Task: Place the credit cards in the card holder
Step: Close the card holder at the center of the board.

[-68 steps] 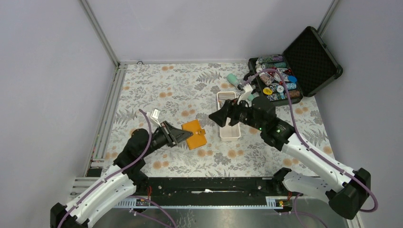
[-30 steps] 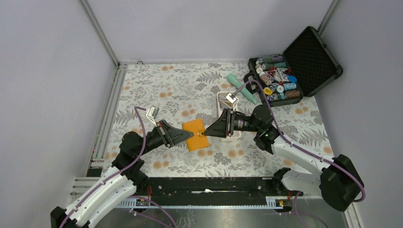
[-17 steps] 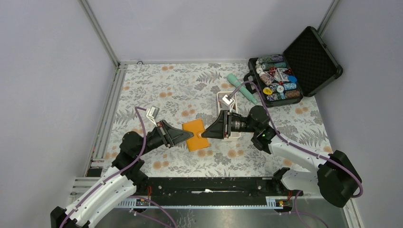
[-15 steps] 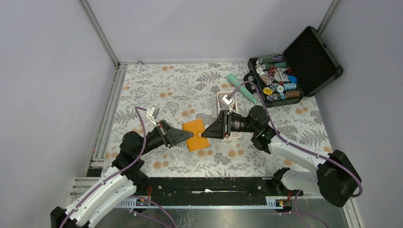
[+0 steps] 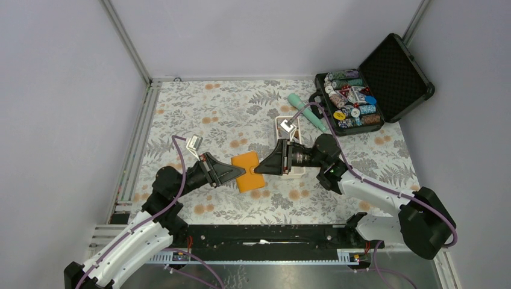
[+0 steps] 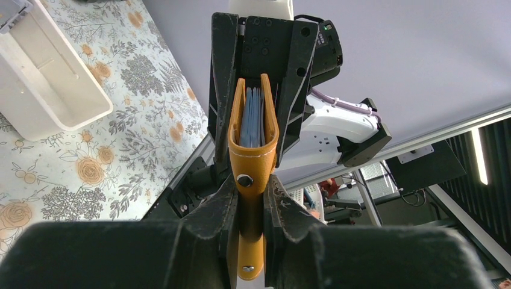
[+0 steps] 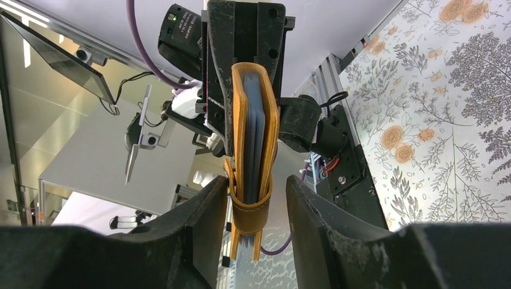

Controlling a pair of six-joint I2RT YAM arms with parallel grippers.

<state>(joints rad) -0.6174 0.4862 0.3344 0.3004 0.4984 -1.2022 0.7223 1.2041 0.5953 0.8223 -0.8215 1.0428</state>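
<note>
The orange card holder (image 5: 247, 170) is held above the table's middle, folded shut with its snap tab unfastened. My left gripper (image 5: 237, 173) is shut on its left end; in the left wrist view the holder (image 6: 253, 138) stands edge-on between my fingers (image 6: 211, 217), blue pockets showing. My right gripper (image 5: 263, 169) is open, and its fingers straddle the holder's tab end (image 7: 252, 150) with a gap on each side. The right gripper (image 7: 256, 211) holds nothing. No credit cards show in any view.
A long white tray (image 5: 294, 171) lies right of the holder, mostly under my right arm; its near part (image 6: 48, 84) looks empty. A teal cylinder (image 5: 307, 112) and an open black case of poker chips (image 5: 355, 103) sit at the back right. A metal rail (image 5: 137, 144) borders the left.
My right gripper swung from over the white tray leftward to the holder, and its open fingers now sit round the holder's right end. My left gripper kept hold and shifted slightly.
</note>
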